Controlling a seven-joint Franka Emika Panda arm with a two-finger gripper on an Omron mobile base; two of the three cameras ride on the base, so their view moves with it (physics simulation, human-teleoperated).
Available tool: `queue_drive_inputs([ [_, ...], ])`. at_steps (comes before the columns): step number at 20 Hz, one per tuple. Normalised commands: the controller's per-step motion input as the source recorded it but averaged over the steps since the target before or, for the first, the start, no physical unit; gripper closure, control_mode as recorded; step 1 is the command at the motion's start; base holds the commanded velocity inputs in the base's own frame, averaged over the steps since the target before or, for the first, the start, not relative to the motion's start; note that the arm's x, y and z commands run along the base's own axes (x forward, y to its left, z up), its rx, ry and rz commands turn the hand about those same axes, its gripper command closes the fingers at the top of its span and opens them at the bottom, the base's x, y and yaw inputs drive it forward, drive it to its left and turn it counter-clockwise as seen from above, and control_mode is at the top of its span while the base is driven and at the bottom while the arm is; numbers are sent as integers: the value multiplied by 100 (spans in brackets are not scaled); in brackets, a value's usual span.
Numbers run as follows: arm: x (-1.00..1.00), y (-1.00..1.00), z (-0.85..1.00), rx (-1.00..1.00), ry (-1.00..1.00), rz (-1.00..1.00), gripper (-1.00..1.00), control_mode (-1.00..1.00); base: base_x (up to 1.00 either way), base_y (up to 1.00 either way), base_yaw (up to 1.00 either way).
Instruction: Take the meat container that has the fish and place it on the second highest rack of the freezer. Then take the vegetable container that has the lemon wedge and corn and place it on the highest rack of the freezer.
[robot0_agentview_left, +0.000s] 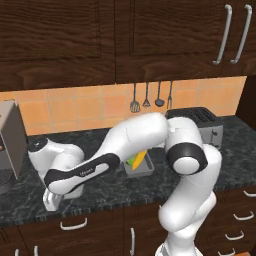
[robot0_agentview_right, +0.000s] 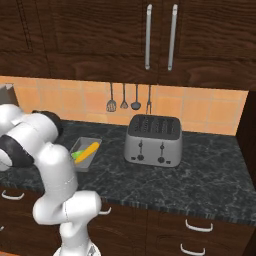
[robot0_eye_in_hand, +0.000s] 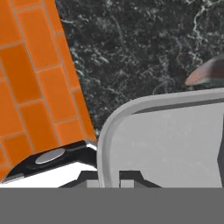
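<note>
in the hand view the meat container is seen filling the lower right of the frame, its pale rounded rim curving up from the bottom centre and running off toward the right edge. the two dark tips of the gripper rise at the bottom centre, one on each side of that rim's wall, so the rim is straddled by them; whether it is already pinched or only bracketed cannot be told, since so little of the tips is shown. the tip of the fish is seen at the right edge, just above the far rim, with the pan's long side stretching away rightward from the fingers. so the grasp is judged to be set on a corner end of the pan, with most of its weight lying to the right of the grip.

in the left base view the arm is bent down toward the lower left of the frame, where the hand is lowered onto the dark counter. the vegetable container sits at the centre of that frame, partly hidden behind the forearm, with the corn lying lengthwise in it and the lemon wedge beside it. in the right base view the same tray is seen at centre left, near the toaster.
</note>
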Motion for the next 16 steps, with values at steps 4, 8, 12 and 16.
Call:
queue_drive_inputs([
  [4, -23, -71, 51, 0, -4, 0, 100, -100, 0, 0, 0],
  [8, -20, -83, 57, 0, -1, 0, 100, -100, 0, 0, 0],
  [12, -29, -92, 50, 0, 0, 0, 100, -100, 0, 0, 0],
  [16, -25, -98, 43, 0, 0, 0, 100, -100, 0, 0, 0],
])
